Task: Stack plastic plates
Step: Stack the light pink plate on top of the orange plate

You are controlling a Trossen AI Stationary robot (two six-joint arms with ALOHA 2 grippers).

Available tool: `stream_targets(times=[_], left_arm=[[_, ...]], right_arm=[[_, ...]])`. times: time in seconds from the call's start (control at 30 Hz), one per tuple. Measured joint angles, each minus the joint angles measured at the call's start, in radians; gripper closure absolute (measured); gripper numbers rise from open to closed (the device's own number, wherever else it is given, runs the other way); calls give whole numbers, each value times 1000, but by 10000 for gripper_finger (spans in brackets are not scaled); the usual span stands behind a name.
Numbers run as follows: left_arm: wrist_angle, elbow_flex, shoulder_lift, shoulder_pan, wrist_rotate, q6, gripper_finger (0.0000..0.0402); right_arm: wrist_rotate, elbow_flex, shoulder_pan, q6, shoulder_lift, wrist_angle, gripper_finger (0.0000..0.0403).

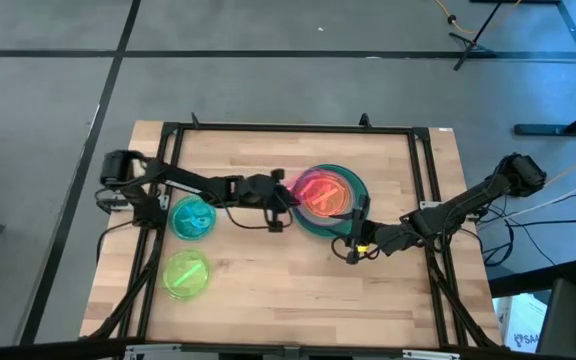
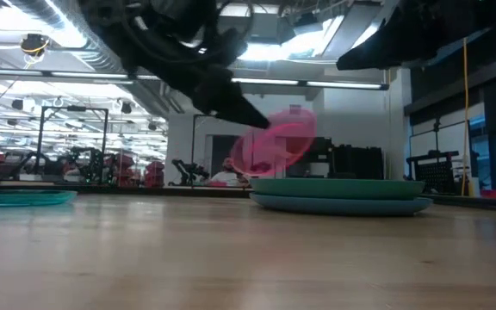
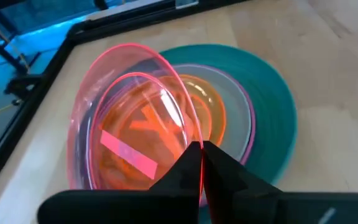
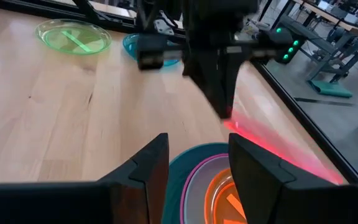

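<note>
My left pincer grips the pink plate by its rim (tilted), above the stack's left edge; move right, then lower.

Ceiling strip lights lit the room evenly and brightly. The desk showed only soft shadows. In the low view the foreground wood was blurred. The translucent pink plate glowed, its rim catching glare.
</note>
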Motion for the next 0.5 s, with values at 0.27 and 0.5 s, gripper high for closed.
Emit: stream_targets(times=[0.27,0.5], left_arm=[[2,189,222,-8,73,16,398],[-8,234,292,-26,68,20,397]], right_arm=[[0,0,0,-16,0,10,247],[-22,0,0,10,0,2,247]])
